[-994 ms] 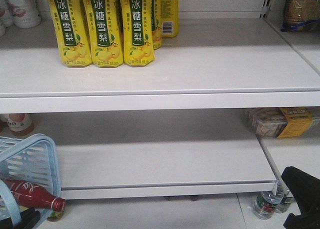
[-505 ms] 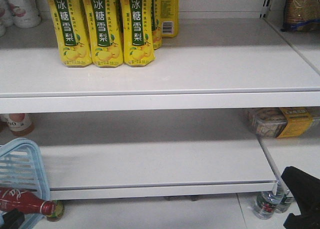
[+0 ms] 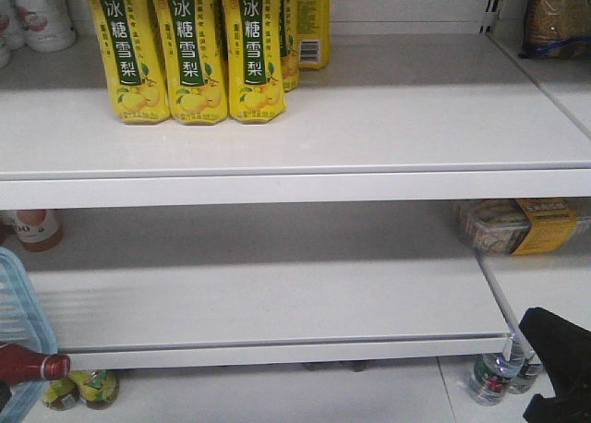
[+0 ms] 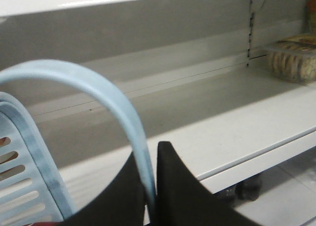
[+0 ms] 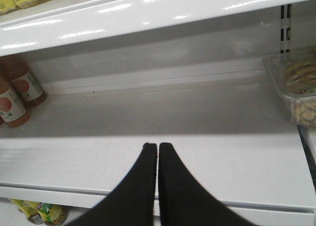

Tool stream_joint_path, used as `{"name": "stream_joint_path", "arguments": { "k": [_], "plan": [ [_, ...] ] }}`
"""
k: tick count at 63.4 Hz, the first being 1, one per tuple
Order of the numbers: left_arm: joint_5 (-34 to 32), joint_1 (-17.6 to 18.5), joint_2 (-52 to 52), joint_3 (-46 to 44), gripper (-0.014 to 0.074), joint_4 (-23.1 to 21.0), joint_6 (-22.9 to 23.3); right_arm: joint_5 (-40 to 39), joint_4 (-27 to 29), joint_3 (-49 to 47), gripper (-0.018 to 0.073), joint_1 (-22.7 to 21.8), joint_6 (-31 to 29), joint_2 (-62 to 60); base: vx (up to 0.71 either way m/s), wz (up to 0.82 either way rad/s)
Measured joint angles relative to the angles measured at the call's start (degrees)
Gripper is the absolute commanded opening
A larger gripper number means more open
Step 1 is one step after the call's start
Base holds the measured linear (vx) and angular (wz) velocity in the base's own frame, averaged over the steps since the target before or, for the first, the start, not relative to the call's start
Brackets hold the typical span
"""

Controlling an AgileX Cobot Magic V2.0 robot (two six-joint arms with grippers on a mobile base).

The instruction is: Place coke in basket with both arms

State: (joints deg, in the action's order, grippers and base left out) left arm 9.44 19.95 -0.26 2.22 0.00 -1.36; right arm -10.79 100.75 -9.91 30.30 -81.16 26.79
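The coke [image 3: 28,366] lies on its side in the light-blue basket [image 3: 17,303] at the front view's far left edge. Only the bottle's red neck and cap stick out past the basket's rim. In the left wrist view my left gripper [image 4: 150,159] is shut on the basket handle [image 4: 94,90], a pale blue arc pinched between the black fingers. The slotted basket wall [image 4: 29,157] hangs to the left of them. My right gripper [image 5: 158,146] is shut with nothing in it, over the lower shelf's front edge. The right arm [image 3: 559,363] shows at the bottom right.
Yellow-labelled tea bottles [image 3: 189,54] stand on the upper shelf. A clear biscuit box [image 3: 512,224] lies on the right of the lower shelf [image 3: 295,349], brown drink bottles [image 5: 19,95] on its left. Small bottles [image 3: 494,377] and yellow cans [image 3: 83,388] stand on the floor below.
The basket with the coke in it has moved steadily left and is now mostly out of the front view. The right arm has not moved.
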Motion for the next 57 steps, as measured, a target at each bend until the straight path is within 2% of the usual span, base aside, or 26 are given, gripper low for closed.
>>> {"name": "stream_joint_path", "arguments": {
  "k": [12,43,57],
  "plan": [
    [2.1,-4.2,-0.1,0.0,-0.0007,0.0,-0.1,0.0,0.0,0.0,-0.0005,0.0,0.0,0.0,0.0,0.0],
    [2.7,-18.5,-0.1,0.0,-0.0006,0.0,-0.1,0.0,0.0,0.0,-0.0005,0.0,0.0,0.0,0.0,0.0],
    [2.7,-22.6,-0.1,0.0,-0.0006,0.0,-0.1,0.0,0.0,0.0,-0.0005,0.0,0.0,0.0,0.0,0.0]
  ]
}}
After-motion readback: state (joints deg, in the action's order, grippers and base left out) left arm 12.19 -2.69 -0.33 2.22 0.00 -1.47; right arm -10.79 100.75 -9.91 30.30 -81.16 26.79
